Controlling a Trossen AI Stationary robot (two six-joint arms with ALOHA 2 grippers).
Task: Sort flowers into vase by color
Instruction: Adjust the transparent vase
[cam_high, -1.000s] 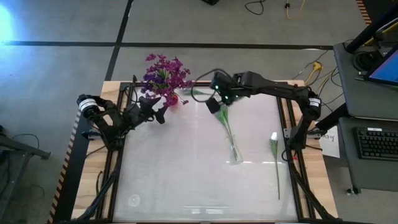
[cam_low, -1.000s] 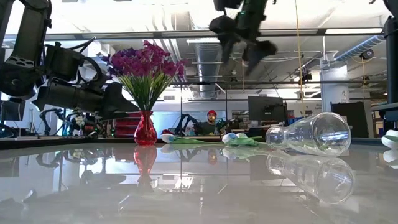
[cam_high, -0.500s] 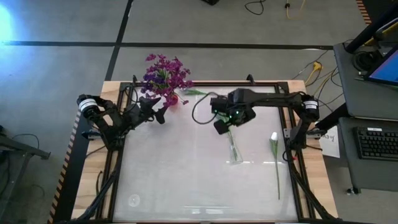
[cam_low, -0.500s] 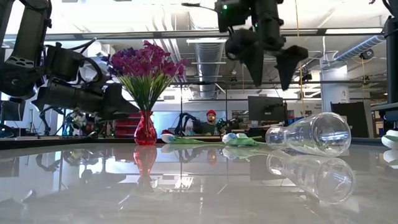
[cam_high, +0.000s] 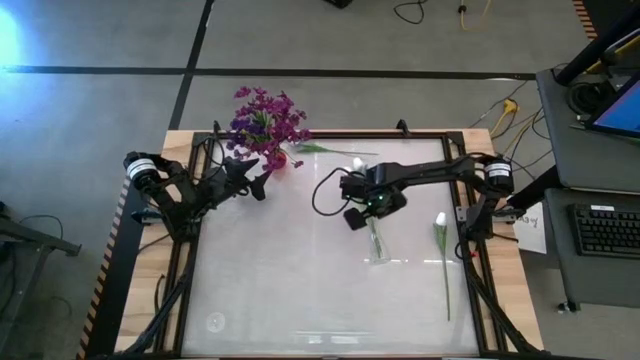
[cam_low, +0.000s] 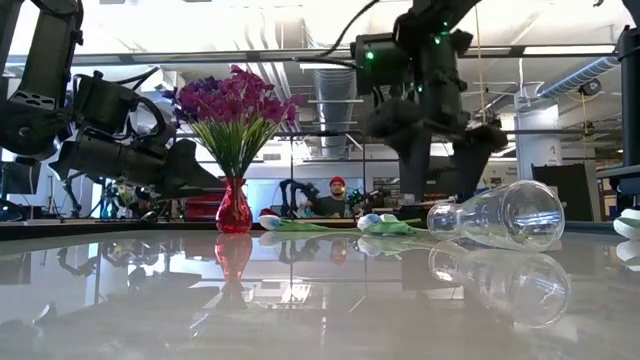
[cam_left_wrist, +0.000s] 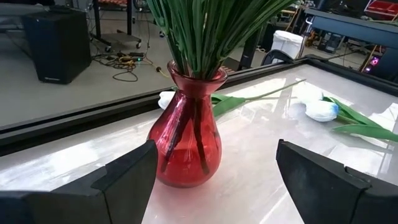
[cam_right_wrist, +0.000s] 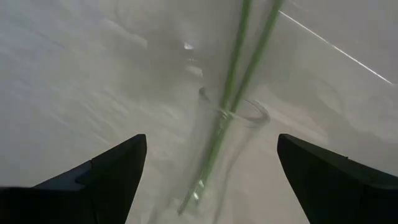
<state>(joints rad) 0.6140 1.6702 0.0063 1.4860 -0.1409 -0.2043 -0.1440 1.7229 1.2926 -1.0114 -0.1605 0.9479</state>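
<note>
Right gripper (cam_high: 366, 218) at frame centre, fingers wide, hovers over the toppled clear vase (cam_high: 376, 246) — apparently to right it; left gripper (cam_left_wrist: 211, 171), fingers wide, faces the red vase (cam_left_wrist: 186, 140).

Two dark arms: right arm (cam_high: 430, 172) carries green indicator lights and a looping black cable, left arm (cam_high: 185, 185) a white-banded joint collar.

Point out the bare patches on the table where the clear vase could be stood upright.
Free: the wide stretch between the left gripper and the clear vase, and the near strip below the vase. Crowded: the far edge, with the red vase and a white flower; the right gripper hangs over the clear vase's stems.
</note>
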